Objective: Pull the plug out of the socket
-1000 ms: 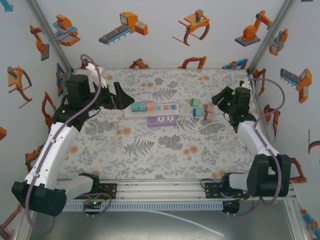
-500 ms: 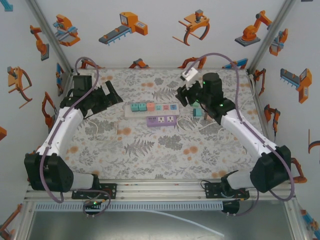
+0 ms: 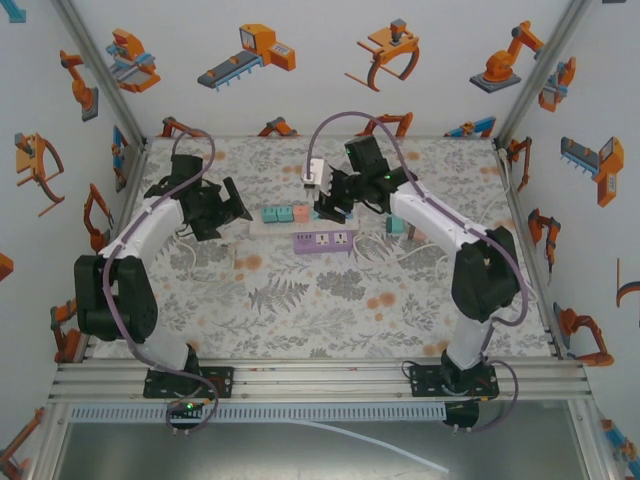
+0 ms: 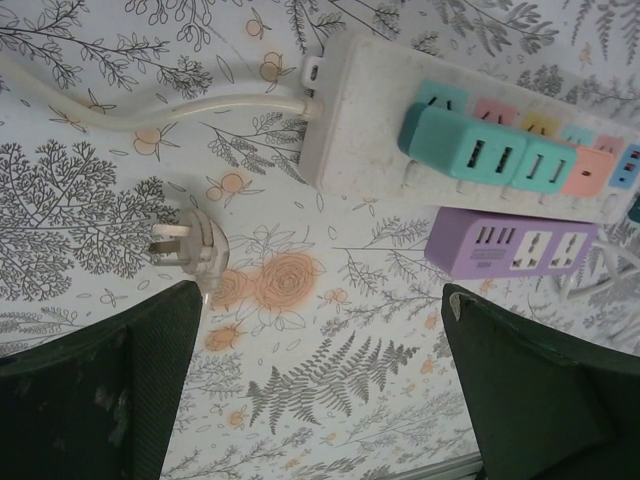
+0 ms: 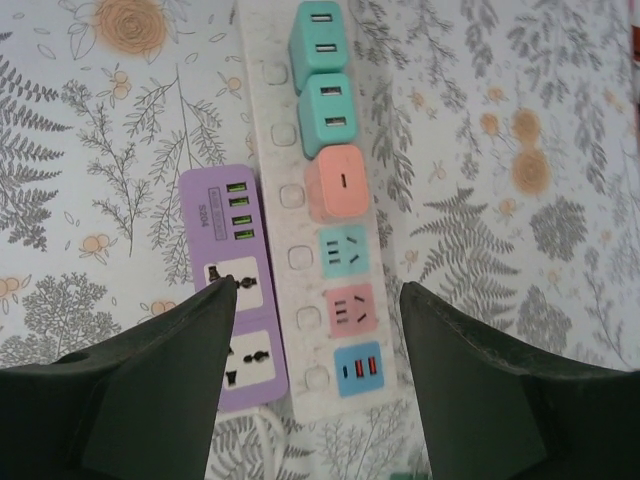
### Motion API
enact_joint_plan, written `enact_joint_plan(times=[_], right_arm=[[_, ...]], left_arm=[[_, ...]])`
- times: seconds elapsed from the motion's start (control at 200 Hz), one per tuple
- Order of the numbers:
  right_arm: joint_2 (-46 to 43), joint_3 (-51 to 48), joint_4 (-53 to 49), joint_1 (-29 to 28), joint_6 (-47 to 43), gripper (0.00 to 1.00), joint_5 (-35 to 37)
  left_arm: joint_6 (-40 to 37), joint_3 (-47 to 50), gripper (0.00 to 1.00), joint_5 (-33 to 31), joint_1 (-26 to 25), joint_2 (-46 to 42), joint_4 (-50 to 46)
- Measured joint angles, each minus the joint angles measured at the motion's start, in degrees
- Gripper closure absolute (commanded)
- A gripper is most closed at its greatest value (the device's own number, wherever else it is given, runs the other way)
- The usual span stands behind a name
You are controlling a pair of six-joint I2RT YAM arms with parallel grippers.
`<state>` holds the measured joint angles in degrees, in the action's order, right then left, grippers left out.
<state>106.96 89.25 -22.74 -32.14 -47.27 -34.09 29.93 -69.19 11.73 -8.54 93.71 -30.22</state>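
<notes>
A white power strip (image 3: 318,226) lies across the back middle of the table. Two teal plugs (image 5: 328,115) and a pink plug (image 5: 337,183) sit in its left sockets; the same teal plugs (image 4: 460,150) and pink plug (image 4: 585,172) appear in the left wrist view. My right gripper (image 5: 318,300) hovers open over the strip's empty right sockets, fingers to either side, holding nothing. My left gripper (image 4: 320,340) is open above bare cloth just left of the strip (image 4: 350,110). From the top, the left gripper (image 3: 228,208) and right gripper (image 3: 328,205) flank the plugs.
A purple power strip (image 3: 325,241) lies directly in front of the white one, almost touching it. A loose white plug (image 4: 190,245) and the strip's cable (image 4: 150,110) lie to the left. Small coloured blocks (image 3: 394,226) sit right of the strip. Walls enclose three sides.
The right arm swung from above the blocks on the right to above the strip's right half. The left gripper turned and drew in towards the strip's left end. The plugs stayed put.
</notes>
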Motion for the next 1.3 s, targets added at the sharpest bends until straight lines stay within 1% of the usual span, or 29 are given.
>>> enact_joint_plan(times=[0.155,0.32,0.375,0.571,0.796,1.006,1.121,1.217,1.297], right_arm=[[6.97,3.17,-0.61,0.00,-3.69,0.37,-3.50],[14.21,8.37,-0.55,0.00,-4.87,0.37,-4.87],[15.91,9.77,-0.35,0.00,-4.85,0.37,-5.16],[19.76,12.83,0.92,0.00,-4.55,0.38,-5.62],[22.60,14.75,1.44,0.00,-3.30,0.47,-7.37],[23.39,14.78,1.60,0.00,-2.40,0.55,-8.20],[23.45,15.43,1.62,0.00,-2.12,0.61,-8.59],[23.45,15.72,1.81,0.00,-2.01,0.68,-8.79],[23.45,15.72,1.79,0.07,-1.64,0.72,-9.11]], left_arm=[[0.96,-1.64,0.09,-0.50,-0.20,4.35,0.46],[1.38,-4.42,0.15,-1.22,-0.87,8.57,0.63],[1.38,-5.49,0.19,-1.27,-1.09,9.99,0.66],[1.33,-8.31,0.25,-1.53,-1.57,13.84,0.61],[1.33,-10.58,0.35,-1.68,-2.14,17.55,0.35],[1.33,-11.23,0.41,-1.68,-2.82,19.43,-0.35],[1.36,-11.45,0.48,-1.84,-3.19,19.52,-0.39],[1.42,-11.52,0.56,-1.57,-3.43,19.52,-0.24],[1.44,-11.67,0.58,-1.40,-3.56,19.52,-0.20]])
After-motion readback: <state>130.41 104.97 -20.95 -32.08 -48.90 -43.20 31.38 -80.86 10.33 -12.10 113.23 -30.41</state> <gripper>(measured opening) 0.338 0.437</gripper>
